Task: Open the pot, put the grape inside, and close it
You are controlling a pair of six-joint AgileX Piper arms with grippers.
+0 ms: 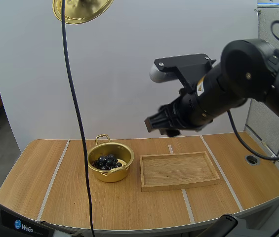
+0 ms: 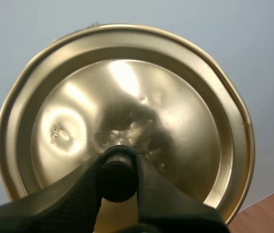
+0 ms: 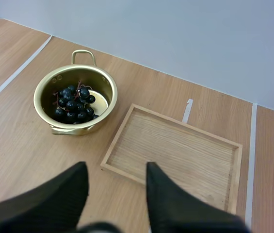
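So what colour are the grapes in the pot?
Nearly black; the grapes show best in the right wrist view.

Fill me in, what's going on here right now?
The left pincer holds the gold lid by its knob, high above the table. The grapes lie in the open pot, beside the wooden tray. The right pincer hangs open above the table, holding nothing. Only closing the pot remains.

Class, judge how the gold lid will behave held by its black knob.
The lid looks like thin metal: probably light and stiff. Pinched only at the knob by the left tool, it may swivel or tilt.
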